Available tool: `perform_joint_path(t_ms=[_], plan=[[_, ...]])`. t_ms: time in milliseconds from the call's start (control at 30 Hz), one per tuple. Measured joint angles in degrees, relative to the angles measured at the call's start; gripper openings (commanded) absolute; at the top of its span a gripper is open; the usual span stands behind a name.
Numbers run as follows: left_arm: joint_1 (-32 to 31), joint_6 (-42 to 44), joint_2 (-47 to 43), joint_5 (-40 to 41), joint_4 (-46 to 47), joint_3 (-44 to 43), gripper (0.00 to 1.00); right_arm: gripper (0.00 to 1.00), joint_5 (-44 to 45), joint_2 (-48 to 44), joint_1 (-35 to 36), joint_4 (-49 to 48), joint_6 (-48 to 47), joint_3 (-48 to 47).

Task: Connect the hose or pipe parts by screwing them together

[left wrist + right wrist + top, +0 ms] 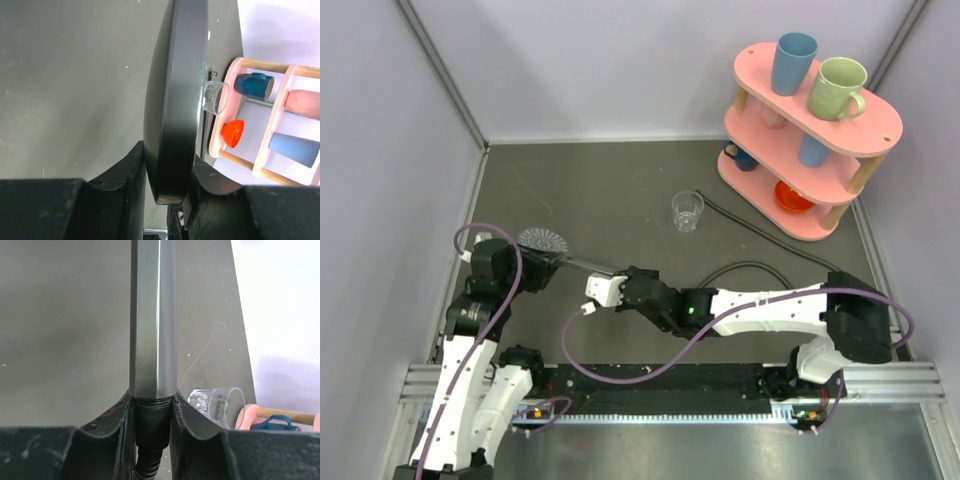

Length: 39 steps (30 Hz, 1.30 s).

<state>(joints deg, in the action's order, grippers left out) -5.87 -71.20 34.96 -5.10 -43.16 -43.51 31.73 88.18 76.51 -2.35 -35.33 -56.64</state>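
Note:
The grey hand shower's round perforated disc point(542, 241) lies at the table's left, and its straight handle point(585, 263) points right. My left gripper point(538, 262) is shut on the disc; in the left wrist view the disc's dark rim point(175, 100) is clamped between both fingers point(125, 170). My right gripper point(620, 277) is at the handle's free end. In the right wrist view its fingers point(192, 420) press on either side of the hose's black knurled nut point(152, 427), just under the handle point(152, 315), with a few threads showing between them. The dark hose point(750, 265) loops away to the right.
A small clear glass cup point(688, 210) stands behind the arms at mid table. A pink three-tier rack point(825, 225) holding several cups and mugs sits at the back right. Purple cables point(620, 375) hang along both arms. Walls close in the left and back sides.

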Motion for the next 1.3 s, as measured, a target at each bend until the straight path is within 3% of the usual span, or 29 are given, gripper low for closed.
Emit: perform_joint_path(t_ms=[100,233,367,533,633,833,900,1067,1100,1133,1200,1300], plan=[[0.00,1.66,-1.22,-0.44,1.81,0.59,0.00,0.00,-0.72,0.24,-0.37,0.76,1.33,-0.59],[0.37,4.70,-7.67,-2.29,14.64,9.42,0.00,0.00,-6.67,0.11,-3.37,3.96,5.84,-2.29],[0.66,5.35,-12.94,-5.44,31.52,21.29,0.00,0.00,-23.28,-1.53,-11.28,7.13,11.89,-2.27],[0.72,6.56,-11.98,-10.86,55.76,32.48,0.00,0.00,-48.78,-1.79,-23.12,9.07,19.26,-2.25],[0.72,6.88,-11.89,-12.72,65.09,35.67,0.00,0.00,-64.46,-0.74,-28.76,7.58,24.35,-2.25],[0.74,9.29,-6.88,-15.23,76.74,36.54,0.00,0.07,-80.06,2.97,-33.33,4.55,32.57,-3.15],[0.74,9.42,-5.33,-15.28,78.90,36.89,0.00,0.09,-82.47,4.33,-33.92,4.59,33.97,-3.80],[0.74,9.27,-5.01,-15.15,77.35,36.79,0.00,0.40,-81.74,4.55,-33.97,5.95,34.12,-3.80],[0.68,9.31,-5.27,-14.86,74.62,35.85,0.00,0.45,-81.05,4.39,-33.88,6.49,33.90,-3.80],[0.50,9.90,-5.60,-14.51,70.82,34.42,0.00,0.56,-79.58,4.00,-33.66,6.86,33.40,-3.80],[0.33,10.75,-5.92,-13.09,62.75,31.15,0.00,0.62,-75.91,2.14,-33.16,7.78,32.26,-3.78],[0.07,11.39,-5.90,-10.12,50.53,26.08,0.00,0.64,-69.66,-2.95,-32.72,8.02,29.79,-3.37]])
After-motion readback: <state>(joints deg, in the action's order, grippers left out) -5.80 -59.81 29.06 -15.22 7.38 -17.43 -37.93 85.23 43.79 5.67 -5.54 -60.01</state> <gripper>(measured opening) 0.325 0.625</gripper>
